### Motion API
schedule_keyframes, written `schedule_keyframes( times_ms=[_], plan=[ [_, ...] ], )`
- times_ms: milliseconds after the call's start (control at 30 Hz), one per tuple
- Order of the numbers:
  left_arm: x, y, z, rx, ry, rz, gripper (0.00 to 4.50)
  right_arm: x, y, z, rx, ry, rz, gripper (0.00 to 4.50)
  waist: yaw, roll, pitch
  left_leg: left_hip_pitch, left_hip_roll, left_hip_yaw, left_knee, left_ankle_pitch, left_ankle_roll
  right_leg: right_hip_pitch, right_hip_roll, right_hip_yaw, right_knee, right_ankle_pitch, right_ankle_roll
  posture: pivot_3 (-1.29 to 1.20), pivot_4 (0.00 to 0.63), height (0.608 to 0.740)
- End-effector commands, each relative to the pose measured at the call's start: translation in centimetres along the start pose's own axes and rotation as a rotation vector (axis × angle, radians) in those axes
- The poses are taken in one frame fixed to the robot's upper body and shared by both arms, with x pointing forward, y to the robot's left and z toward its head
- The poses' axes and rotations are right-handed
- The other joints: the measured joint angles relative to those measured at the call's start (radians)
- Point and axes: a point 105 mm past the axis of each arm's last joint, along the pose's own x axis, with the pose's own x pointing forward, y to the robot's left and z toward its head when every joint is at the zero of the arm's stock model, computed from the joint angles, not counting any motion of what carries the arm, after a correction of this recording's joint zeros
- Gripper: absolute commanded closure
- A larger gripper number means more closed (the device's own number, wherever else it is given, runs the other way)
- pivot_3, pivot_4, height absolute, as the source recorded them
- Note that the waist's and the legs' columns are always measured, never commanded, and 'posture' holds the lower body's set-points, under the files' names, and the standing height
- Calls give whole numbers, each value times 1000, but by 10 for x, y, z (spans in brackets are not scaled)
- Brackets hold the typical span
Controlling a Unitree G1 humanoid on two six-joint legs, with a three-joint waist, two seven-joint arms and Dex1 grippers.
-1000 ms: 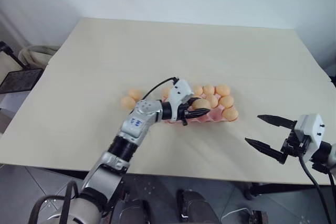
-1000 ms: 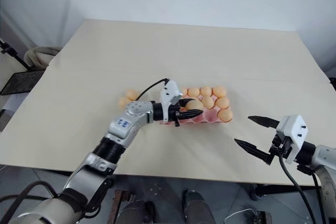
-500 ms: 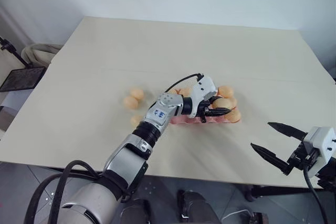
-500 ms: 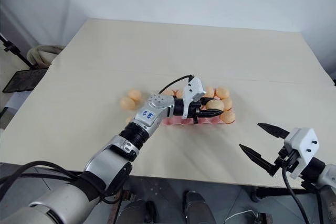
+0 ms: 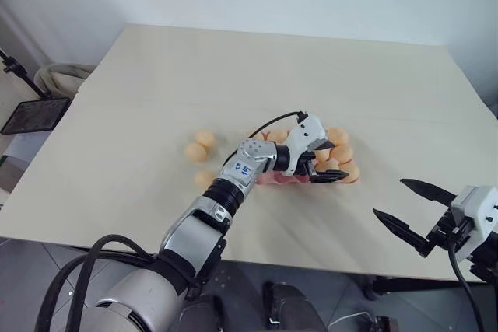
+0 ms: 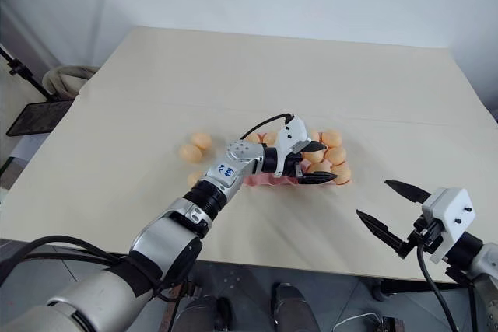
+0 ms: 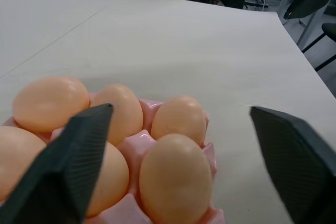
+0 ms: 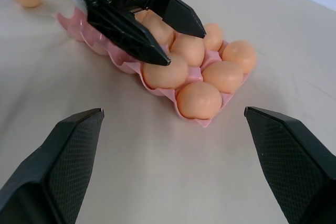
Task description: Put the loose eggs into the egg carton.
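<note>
Left gripper (image 5: 327, 162) spread apart, empty, over right end of pink egg carton (image 8: 84, 27) mid-table, eggs seated beneath. Three loose eggs (image 5: 204, 138) left of carton. Right gripper (image 5: 401, 206) spread apart, empty, near table's front right edge.

text: none legible | left arm (image 5: 243, 169) — small blue mark on its casing, too small to read
</note>
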Motion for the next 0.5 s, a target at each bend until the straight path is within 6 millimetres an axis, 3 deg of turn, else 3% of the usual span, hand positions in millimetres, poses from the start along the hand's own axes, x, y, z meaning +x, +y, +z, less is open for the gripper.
schedule_keyframes(
  times_ms=[33,133,233,500],
  plan=[
    [1,0,20,58,-49,-6,30,0,-4,9,-33,-14,-3,0,-1,0,0,0,0,0,0,0,0,0,0,0,0,0,0,0,150,740],
    [-7,1,30,88,-77,0,30,1,-6,10,-37,-14,5,0,0,0,0,0,0,0,0,0,0,0,0,0,0,0,0,0,150,740],
    [-28,-2,42,80,-131,-12,30,2,-8,12,-44,-15,19,0,-4,1,0,1,0,0,0,0,0,0,0,0,1,0,0,0,150,740],
    [-120,-2,21,113,-110,213,30,7,-13,16,-39,-36,49,0,-2,3,0,5,3,-1,0,3,-6,1,1,1,9,-2,-2,0,150,740]
  ],
)
